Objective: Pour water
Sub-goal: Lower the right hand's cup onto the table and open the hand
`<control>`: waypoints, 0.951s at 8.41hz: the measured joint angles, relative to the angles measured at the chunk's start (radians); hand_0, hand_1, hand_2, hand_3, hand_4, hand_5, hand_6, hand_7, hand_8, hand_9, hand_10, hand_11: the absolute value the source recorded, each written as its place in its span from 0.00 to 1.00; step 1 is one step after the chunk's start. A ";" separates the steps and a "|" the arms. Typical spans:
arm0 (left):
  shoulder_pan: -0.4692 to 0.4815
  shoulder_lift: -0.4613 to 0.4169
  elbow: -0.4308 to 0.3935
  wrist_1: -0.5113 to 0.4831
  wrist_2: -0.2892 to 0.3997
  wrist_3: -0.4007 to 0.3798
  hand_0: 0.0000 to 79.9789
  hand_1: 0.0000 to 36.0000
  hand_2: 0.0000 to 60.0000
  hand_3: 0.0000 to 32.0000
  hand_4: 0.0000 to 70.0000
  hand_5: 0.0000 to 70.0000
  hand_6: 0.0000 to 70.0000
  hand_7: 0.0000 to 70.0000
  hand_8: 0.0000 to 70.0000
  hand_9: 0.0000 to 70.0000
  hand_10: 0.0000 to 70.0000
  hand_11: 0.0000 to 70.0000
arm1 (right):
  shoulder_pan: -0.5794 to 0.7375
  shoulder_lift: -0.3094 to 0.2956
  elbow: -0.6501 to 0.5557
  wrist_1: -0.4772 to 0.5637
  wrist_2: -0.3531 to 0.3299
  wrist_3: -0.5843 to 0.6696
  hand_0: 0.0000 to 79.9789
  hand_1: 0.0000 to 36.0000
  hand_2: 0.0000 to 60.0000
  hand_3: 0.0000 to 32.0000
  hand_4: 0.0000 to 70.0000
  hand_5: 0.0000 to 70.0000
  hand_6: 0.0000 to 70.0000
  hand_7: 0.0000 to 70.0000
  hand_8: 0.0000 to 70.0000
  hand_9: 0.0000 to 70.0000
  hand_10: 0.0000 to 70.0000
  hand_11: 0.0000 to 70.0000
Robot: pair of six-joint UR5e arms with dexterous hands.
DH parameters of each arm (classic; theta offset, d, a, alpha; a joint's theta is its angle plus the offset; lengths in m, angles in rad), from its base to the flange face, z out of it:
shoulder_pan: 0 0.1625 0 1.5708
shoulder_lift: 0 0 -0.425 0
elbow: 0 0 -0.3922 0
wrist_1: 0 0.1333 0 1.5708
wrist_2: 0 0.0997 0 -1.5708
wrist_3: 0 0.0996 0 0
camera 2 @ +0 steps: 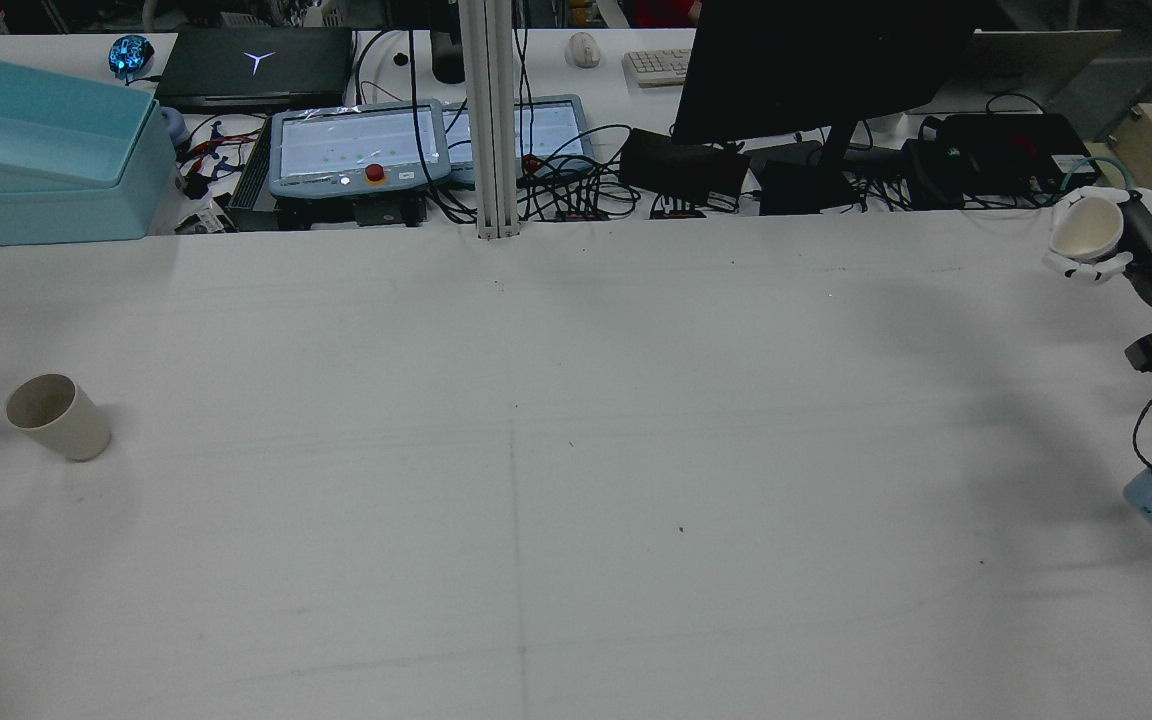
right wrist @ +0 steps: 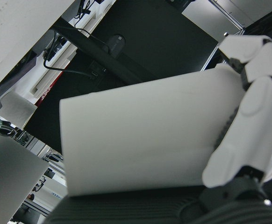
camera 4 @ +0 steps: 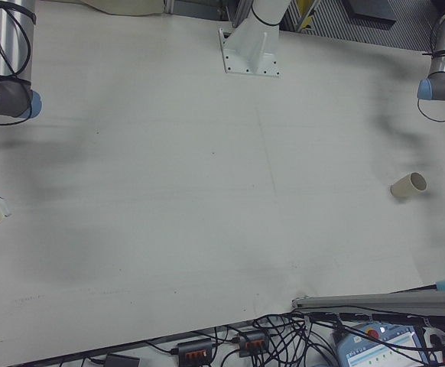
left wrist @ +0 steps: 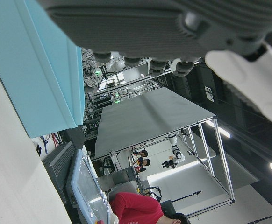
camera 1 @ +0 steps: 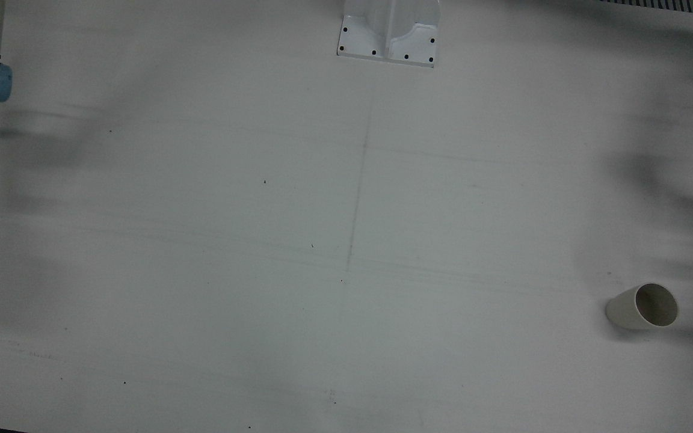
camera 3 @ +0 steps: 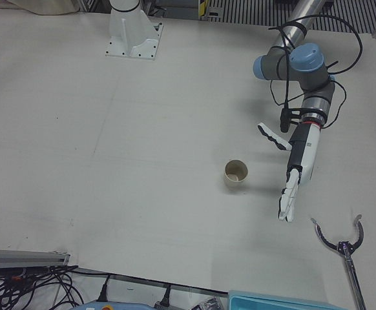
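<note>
Table [camera 2: 576, 480]: white, scuffed, your desk clutter and monitor [camera 2: 816, 70] beyond at 12 | cup [camera 2: 56, 416]: upright, rear view's 9 o'clock | left hand [camera 3: 296, 177]: spread, empty, beside it | right hand [camera 2: 1101, 250]: clasping second cup [camera 2: 1086, 227], 2 o'clock

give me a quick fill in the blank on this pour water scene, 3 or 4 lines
1. The right hand is shut on a ____.
2. The other cup stands on the table on the robot's ____ side.
3. The left hand holds nothing, and its fingers are ____.
4. In the rear view, the box behind the table's far left corner is light ____.

Missing words: cup; left; apart (open); blue
</note>
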 measured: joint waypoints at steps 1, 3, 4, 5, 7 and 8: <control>-0.001 0.000 -0.001 0.002 0.000 0.001 0.33 0.00 0.00 0.19 0.14 0.00 0.03 0.10 0.02 0.00 0.00 0.00 | -0.054 0.008 -0.002 0.018 0.055 -0.026 0.62 0.26 0.39 0.00 0.72 0.56 0.63 0.71 0.67 0.82 0.68 0.96; -0.002 0.001 -0.003 0.005 0.000 0.001 0.34 0.00 0.00 0.21 0.14 0.00 0.03 0.10 0.02 0.00 0.00 0.00 | -0.124 -0.004 -0.005 0.046 0.116 -0.048 0.62 0.18 0.12 0.00 0.65 0.48 0.54 0.62 0.59 0.71 0.57 0.81; -0.001 0.001 -0.003 0.007 0.000 0.001 0.32 0.00 0.00 0.21 0.14 0.00 0.03 0.10 0.02 0.00 0.00 0.00 | -0.136 -0.020 -0.005 0.051 0.126 -0.047 0.61 0.14 0.05 0.00 0.61 0.44 0.51 0.60 0.58 0.70 0.55 0.78; 0.000 0.001 -0.002 0.011 0.000 0.002 0.32 0.00 0.00 0.21 0.14 0.00 0.03 0.10 0.02 0.00 0.00 0.00 | -0.139 -0.041 -0.006 0.064 0.129 -0.044 0.58 0.03 0.00 0.00 0.55 0.37 0.44 0.52 0.50 0.61 0.46 0.65; 0.003 0.001 -0.002 0.020 0.000 0.002 0.33 0.00 0.00 0.22 0.14 0.00 0.03 0.11 0.01 0.00 0.00 0.00 | -0.140 -0.078 -0.008 0.088 0.131 -0.039 0.46 0.00 0.00 0.00 0.46 0.15 0.25 0.30 0.30 0.35 0.19 0.26; 0.004 0.001 -0.002 0.023 0.000 0.002 0.32 0.00 0.00 0.22 0.14 0.00 0.03 0.11 0.01 0.00 0.00 0.00 | -0.139 -0.090 -0.008 0.092 0.131 -0.037 0.39 0.00 0.00 0.00 0.43 0.08 0.20 0.22 0.22 0.24 0.12 0.16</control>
